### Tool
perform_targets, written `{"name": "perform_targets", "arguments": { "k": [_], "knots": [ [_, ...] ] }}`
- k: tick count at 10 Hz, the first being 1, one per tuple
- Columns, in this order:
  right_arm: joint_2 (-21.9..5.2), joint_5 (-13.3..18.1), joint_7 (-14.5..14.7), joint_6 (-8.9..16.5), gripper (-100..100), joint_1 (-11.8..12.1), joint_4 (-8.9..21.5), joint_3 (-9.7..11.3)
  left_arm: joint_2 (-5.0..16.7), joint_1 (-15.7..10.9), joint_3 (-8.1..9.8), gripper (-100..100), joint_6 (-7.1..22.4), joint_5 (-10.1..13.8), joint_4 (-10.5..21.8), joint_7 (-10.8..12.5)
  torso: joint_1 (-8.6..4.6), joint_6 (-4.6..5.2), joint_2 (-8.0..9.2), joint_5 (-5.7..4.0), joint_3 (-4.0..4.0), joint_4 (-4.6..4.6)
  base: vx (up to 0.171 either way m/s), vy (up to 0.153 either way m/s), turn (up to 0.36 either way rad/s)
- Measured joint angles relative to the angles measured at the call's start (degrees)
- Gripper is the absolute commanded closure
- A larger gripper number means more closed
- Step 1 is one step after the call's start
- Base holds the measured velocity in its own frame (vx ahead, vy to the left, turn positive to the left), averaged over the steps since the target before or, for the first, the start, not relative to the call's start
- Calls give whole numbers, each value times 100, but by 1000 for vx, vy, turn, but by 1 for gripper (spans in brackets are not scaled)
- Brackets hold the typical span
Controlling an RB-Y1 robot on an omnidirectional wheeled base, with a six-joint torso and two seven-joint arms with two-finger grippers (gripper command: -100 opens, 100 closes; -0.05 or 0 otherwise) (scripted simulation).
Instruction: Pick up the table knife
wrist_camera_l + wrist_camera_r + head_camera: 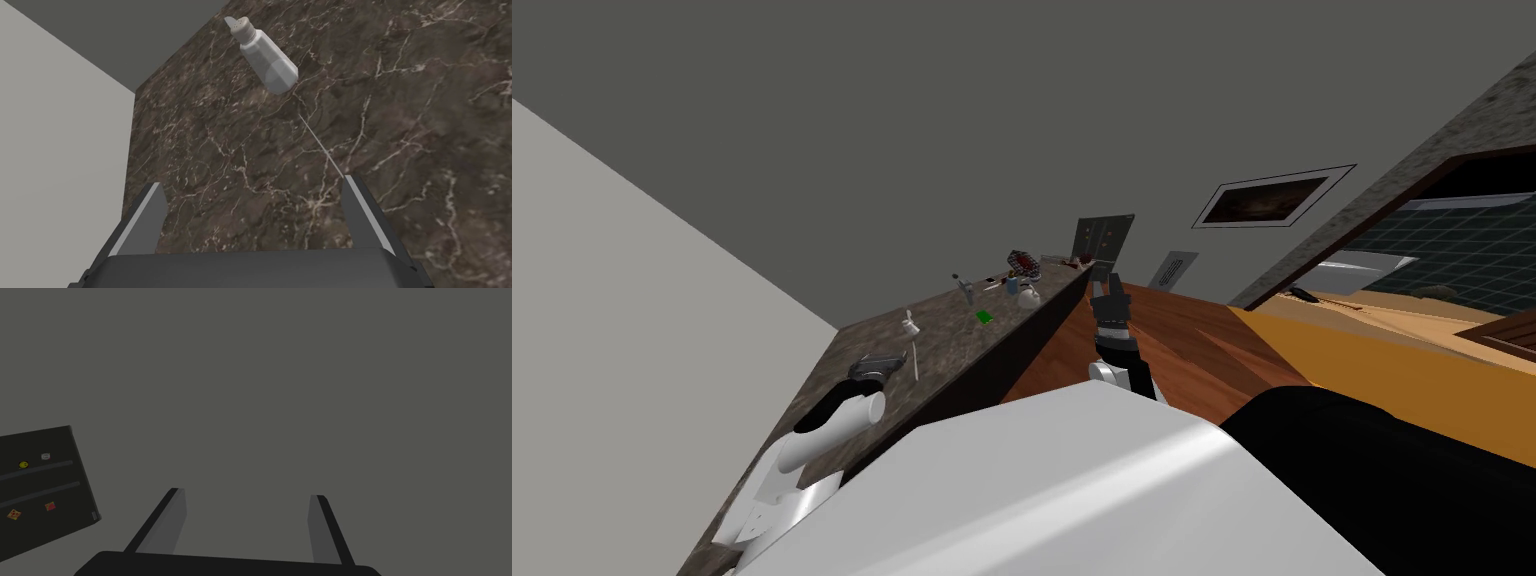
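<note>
- Your left claw (252, 182) hangs over a dark, pale-veined stone tabletop (425, 125). Its two fingers (150, 215) are spread wide, with bare stone in the gap between them.
- Note the table knife (320, 145): it lies flat on that tabletop and shows as a thin pale line. Its near end comes right up to the tip of one finger; you cannot tell whether the two touch.
- From there the knife runs ahead of the claw, and its far end stops near the base of a white shaker (262, 55) with a perforated cap.
- On the head view you find this claw towards the near end of the tabletop, with the knife just beside it and the shaker just past the knife.
- Farther along the tabletop are a small green item (984, 316) and a cluster of small objects (1022, 268), both well apart from the knife.
- Your right claw (1107, 285) is raised over the wooden floor (1212, 350), off the tabletop's edge. Its fingers are spread and hold nothing.
</note>
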Motion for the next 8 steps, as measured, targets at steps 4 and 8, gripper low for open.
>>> {"name": "perform_targets", "arguments": {
  "k": [4, 8],
  "knots": [
    [0, 0, 0, 0, 0, 0, 0, 0, 102, -181, 181, -100, 511, 142, 301, 556, 3, -1, 0, 0, 0, 0, 28, -33, -19],
    [0, 0, 0, 0, 0, 0, 0, 0, 217, -424, 346, -100, 1018, 249, 625, 1086, 3, -1, -1, 1, -1, 0, 35, -37, -13]
  ]
}}
